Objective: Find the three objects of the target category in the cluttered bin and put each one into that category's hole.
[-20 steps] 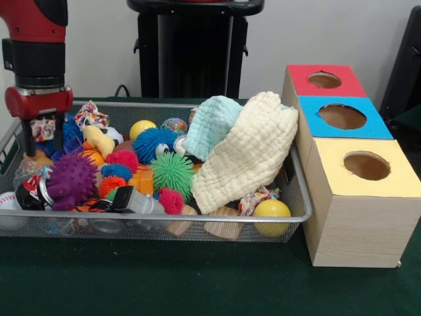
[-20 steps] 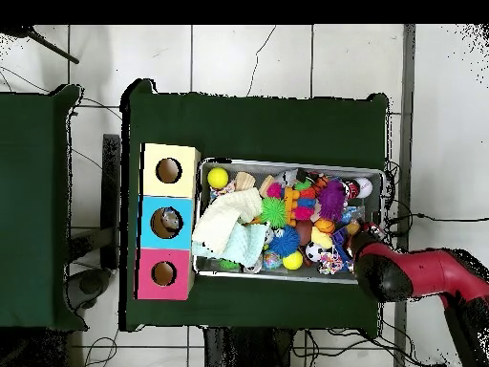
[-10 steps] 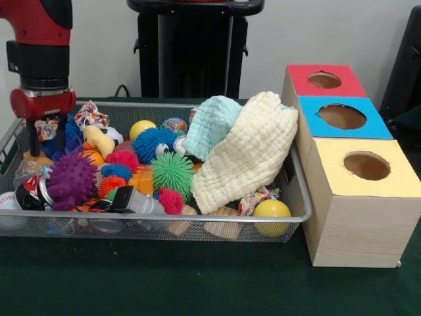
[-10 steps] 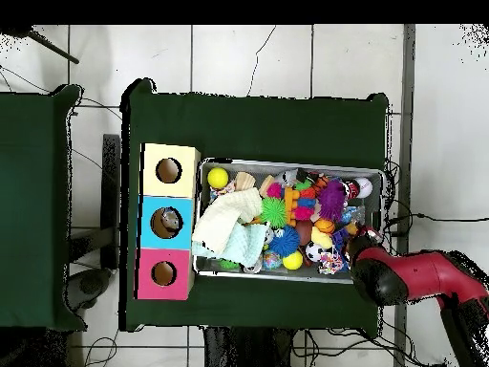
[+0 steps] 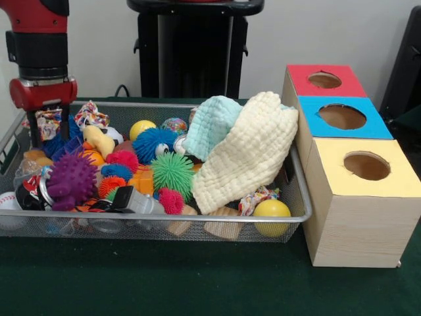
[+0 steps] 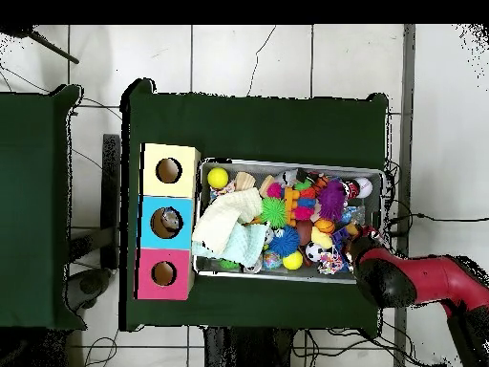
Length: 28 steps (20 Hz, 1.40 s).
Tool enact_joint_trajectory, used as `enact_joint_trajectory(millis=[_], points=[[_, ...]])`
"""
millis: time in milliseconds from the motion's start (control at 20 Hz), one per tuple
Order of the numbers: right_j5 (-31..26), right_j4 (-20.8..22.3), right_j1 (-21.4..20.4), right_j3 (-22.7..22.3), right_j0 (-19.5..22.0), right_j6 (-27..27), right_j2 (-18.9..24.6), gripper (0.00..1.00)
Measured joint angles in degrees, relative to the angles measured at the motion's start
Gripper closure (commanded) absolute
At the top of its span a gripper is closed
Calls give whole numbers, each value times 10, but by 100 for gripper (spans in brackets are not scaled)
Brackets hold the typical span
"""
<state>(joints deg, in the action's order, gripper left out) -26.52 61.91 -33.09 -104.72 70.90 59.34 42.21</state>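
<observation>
A knotted rope toy (image 5: 47, 123) with red, white and blue strands lies between the open fingers of the gripper (image 5: 47, 135), in the clutter at one end of the wire mesh bin (image 5: 197, 220). With it lie a purple spiky ball (image 5: 71, 179), a green spiky ball (image 5: 172, 172), a blue one (image 5: 150, 143), and a cream cloth (image 5: 247, 155) draped over a mint cloth (image 5: 212, 125). Beside the bin's other end on the green counter (image 5: 197, 283) stands a wooden box with a red hole (image 5: 324, 79), a blue hole (image 5: 342, 116) and a yellow hole (image 5: 366, 165).
</observation>
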Motion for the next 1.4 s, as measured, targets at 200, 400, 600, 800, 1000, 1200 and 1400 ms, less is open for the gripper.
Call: enact_joint_trajectory(millis=[200, 400, 600, 800, 1000, 1200, 1400], points=[[-11, -30, -8, -1, 8, 0, 10, 0], [-36, -64, -31, -4, 6, 0, 21, 0], [-55, -88, -53, -5, 2, 0, 32, 0], [-68, -112, -74, -5, -3, 0, 41, 0], [-73, -130, -89, -5, -9, 0, 44, 0], [-73, -146, -104, -6, -24, 0, 44, 0], [-73, -156, -111, -7, -35, 0, 44, 0]])
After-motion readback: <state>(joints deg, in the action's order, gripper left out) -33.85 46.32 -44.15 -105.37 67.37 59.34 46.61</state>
